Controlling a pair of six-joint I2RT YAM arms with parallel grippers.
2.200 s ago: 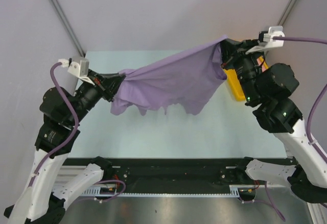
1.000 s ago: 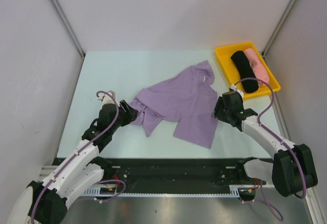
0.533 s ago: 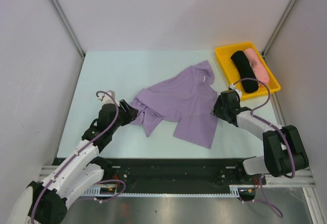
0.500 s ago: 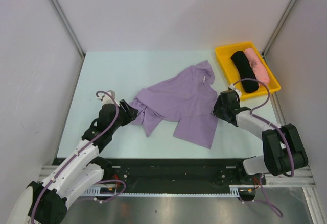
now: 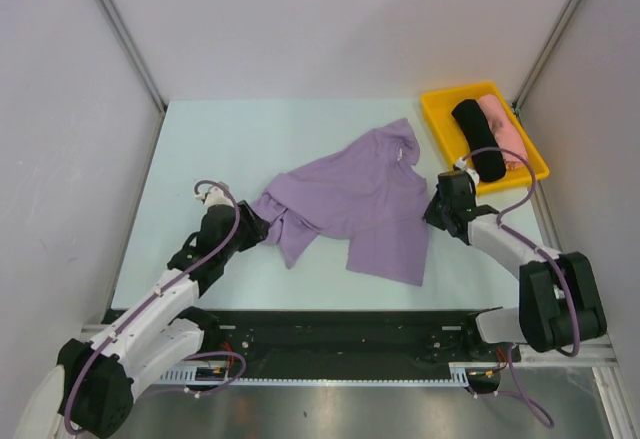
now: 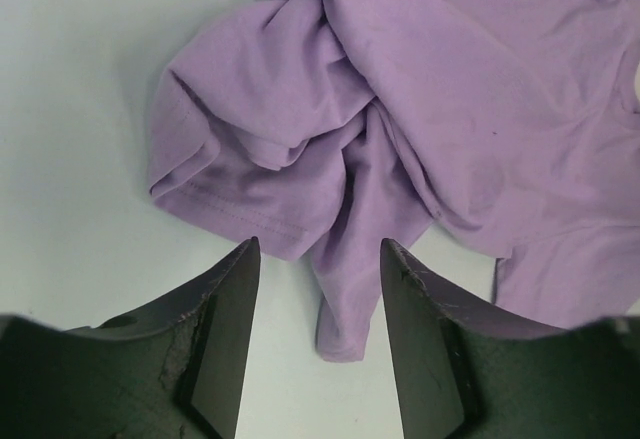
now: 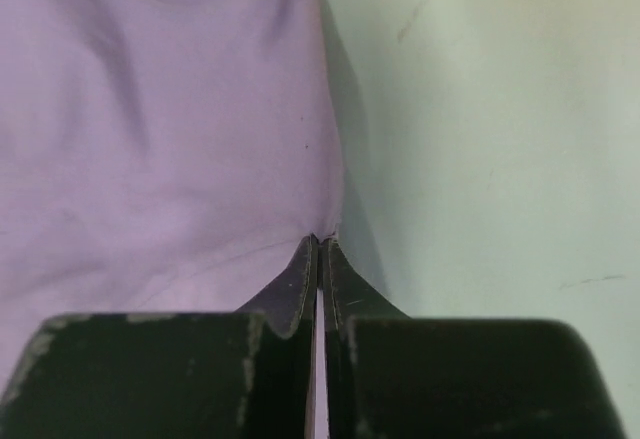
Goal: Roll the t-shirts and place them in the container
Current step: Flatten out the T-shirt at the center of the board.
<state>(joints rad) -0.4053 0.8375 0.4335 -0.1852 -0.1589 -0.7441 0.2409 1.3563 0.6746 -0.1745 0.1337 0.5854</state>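
Observation:
The lavender t-shirt (image 5: 350, 194) lies crumpled and slanted on the pale table (image 5: 230, 139), neck toward the back right. Its bunched bottom hem (image 6: 260, 129) sits just ahead of my left gripper (image 5: 262, 229), which is open; a thin fold of cloth (image 6: 350, 299) reaches in between the jaws untouched. My right gripper (image 5: 432, 211) is shut on the shirt's right edge, and in the right wrist view the gripper (image 7: 320, 241) pinches the lavender t-shirt (image 7: 150, 109) at its shoulder. A rolled black t-shirt (image 5: 478, 141) and a pink one (image 5: 502, 125) lie in the tray.
A yellow tray (image 5: 438, 127) stands at the back right corner, just behind the right arm. Grey walls close in the table on three sides. Bare tabletop (image 7: 500, 109) lies right of the shirt's edge.
The shirt hung in the air between both raised grippers, then was laid on the table. Within the last second my right gripper shut on its right edge and the lower sleeve shifted slightly right.

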